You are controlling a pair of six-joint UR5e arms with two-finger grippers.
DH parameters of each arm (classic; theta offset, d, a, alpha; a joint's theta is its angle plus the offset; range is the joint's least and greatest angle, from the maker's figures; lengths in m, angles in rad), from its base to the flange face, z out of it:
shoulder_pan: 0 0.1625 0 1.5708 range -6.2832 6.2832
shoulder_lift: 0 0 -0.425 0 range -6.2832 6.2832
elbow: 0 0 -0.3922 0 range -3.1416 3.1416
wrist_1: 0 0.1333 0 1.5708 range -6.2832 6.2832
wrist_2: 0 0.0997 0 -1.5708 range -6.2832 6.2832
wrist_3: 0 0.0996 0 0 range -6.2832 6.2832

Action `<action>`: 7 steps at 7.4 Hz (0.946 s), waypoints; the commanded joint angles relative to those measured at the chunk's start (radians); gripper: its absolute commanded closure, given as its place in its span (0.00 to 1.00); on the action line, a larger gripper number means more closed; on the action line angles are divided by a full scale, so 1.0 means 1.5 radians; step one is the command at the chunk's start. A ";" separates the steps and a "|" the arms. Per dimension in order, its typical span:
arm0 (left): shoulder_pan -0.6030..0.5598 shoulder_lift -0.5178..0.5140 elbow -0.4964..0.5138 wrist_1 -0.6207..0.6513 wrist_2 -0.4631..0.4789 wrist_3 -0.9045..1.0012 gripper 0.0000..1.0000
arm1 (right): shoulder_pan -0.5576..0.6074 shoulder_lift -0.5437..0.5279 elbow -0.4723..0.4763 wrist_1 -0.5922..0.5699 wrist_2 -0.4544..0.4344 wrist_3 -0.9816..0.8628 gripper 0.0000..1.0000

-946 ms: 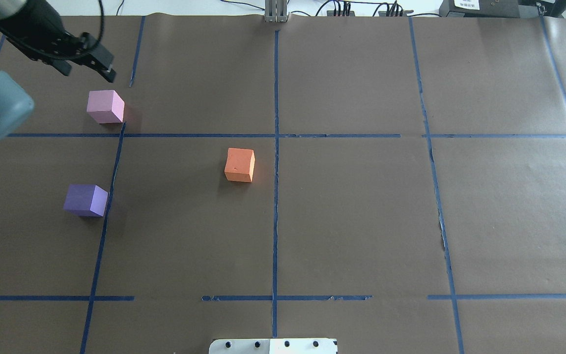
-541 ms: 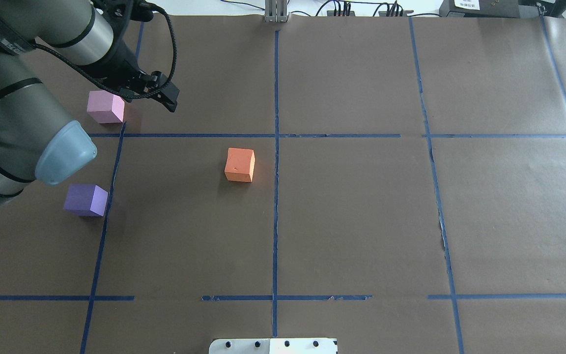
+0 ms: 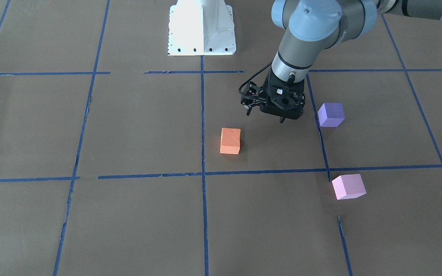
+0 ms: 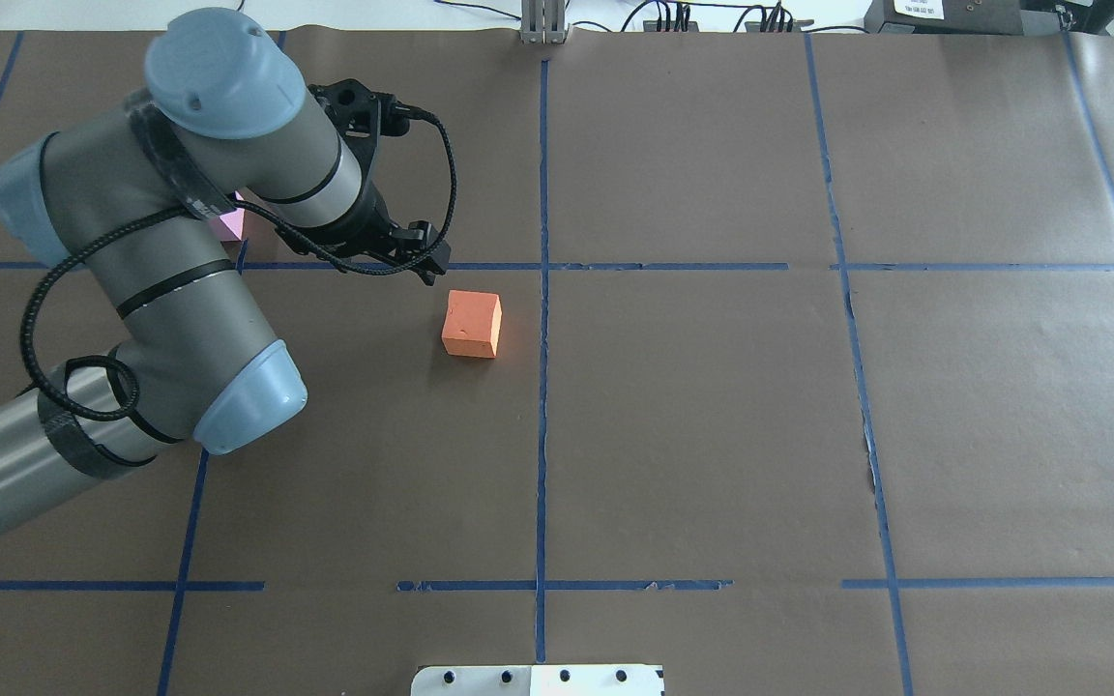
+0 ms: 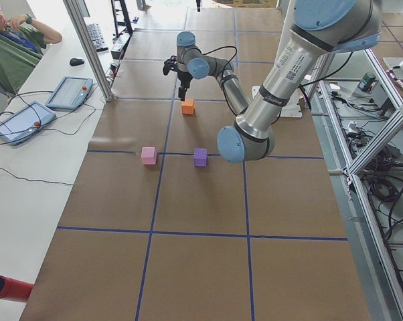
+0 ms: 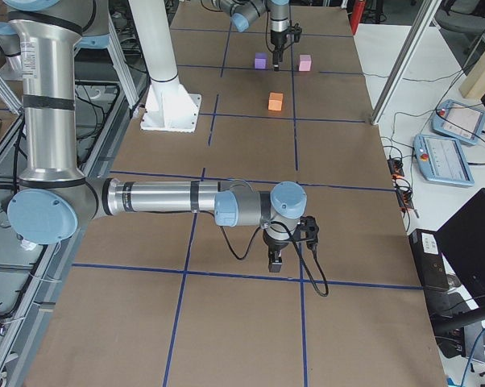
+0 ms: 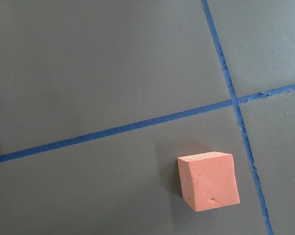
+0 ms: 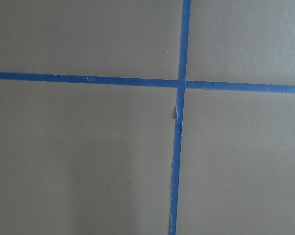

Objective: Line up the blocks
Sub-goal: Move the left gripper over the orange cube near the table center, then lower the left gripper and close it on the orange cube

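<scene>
Orange block: alone on the brown surface, just at 9 o'clock of the central blue tape line in the overhead view, with nothing touching it.
Left gripper: hangs at 10 o'clock of the Orange block in the overhead view, near it but apart. The fingers point down at the surface, and the front-facing view shows they are wide apart.
Purple block: in the front-facing view it sits at 2 o'clock of the Orange block, well apart from it and just beside a tape line. The overhead view hides it behind the left arm.
Pink block: at 4 o'clock of the Orange block in the front-facing view. Overhead, only a sliver shows beside the arm's wrist.
Left wrist view: shows only the Orange block, low at 5 o'clock, with a tape crossing at 3 o'clock.
Exterior left view: Pink block and Purple block lie side by side along one tape line, with the Orange block beyond them at 12 o'clock, so the three form a triangle.
Right gripper: seen in the exterior right view and at the very top edge of the exterior left view, low over the surface near a tape line and well apart from all three blocks. Its fingers cannot be judged wide or narrow. Its wrist camera shows only a tape crossing.
</scene>
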 commanded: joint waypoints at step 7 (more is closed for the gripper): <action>0.070 -0.099 0.198 -0.061 0.061 -0.097 0.00 | 0.000 0.001 0.000 0.000 -0.001 0.000 0.00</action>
